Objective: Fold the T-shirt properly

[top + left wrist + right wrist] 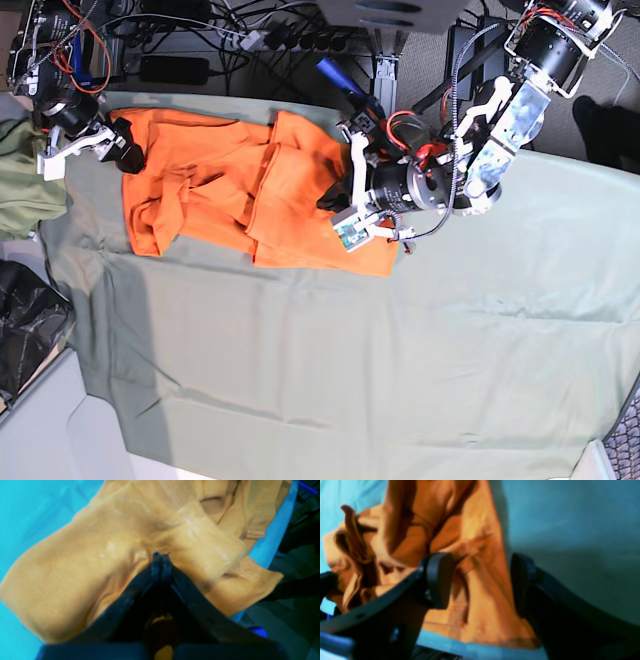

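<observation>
The orange T-shirt [220, 180] lies crumpled and partly doubled over at the back left of the table. In the left wrist view the T-shirt [87, 567] fills most of the frame, with a stitched hem running across it. My left gripper [161, 554] is shut, its tips pinched into a gather of the fabric; in the base view it [332, 205] sits on the shirt's right part. My right gripper [480, 580] is open, with a hanging fold of the T-shirt [482, 542] between its jaws. In the base view it [125, 150] is at the shirt's left edge.
A pale sage green cloth [400, 350] covers the table. An olive-green bunched garment [20, 190] lies at the left edge, with a black bag [25, 330] below it. Cables and electronics [200, 40] run along the back edge.
</observation>
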Available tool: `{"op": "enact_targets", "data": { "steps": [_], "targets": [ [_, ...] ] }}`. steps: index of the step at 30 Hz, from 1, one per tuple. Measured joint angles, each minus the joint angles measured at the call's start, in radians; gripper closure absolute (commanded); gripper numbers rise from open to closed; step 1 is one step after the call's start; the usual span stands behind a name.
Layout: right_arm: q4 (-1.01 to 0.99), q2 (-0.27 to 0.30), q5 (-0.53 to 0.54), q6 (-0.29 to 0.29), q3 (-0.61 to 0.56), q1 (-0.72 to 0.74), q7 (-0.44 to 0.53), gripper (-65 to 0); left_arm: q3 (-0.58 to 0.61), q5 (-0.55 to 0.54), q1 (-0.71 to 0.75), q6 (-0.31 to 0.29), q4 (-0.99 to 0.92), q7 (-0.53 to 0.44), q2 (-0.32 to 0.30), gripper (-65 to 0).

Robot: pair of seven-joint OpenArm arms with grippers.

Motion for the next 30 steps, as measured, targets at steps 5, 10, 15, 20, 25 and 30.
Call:
{"op": "enact_targets", "data": {
  "steps": [5,10,15,20,25,30],
  "targets": [
    [0.009,-0.001,0.0,0.0,0.0,0.0,0.0,-36.9,0.0,0.0,0.003,0.0,0.0,0.0,0.0,0.0],
    [0.009,-0.035,-0.014,0.0,0.0,0.0,0.009,-36.9,0.0,0.0,0.006,0.0,0.0,0.0,0.0,0.0],
    [0.009,-0.067,-0.006,0.0,0.0,0.001,0.026,-36.9,0.0,0.0,0.005,0.0,0.0,0.001,0.0,0.0],
    [0.009,-0.072,0.011,0.001,-0.019,0.003,0.034,-36.9,0.0,0.0,0.006,0.0,0.0,0.016,0.0,0.0],
    [0.009,-0.089,0.012,0.001,-0.038,0.032,0.033,-36.9,0.0,0.0,0.008,0.0,0.0,0.017,0.0,0.0],
    [0.009,-0.118,0.012,0.001,-0.041,0.053,0.033,-36.9,0.0,0.0,0.008,0.0,0.0,0.02,0.0,0.0]
  ]
}}
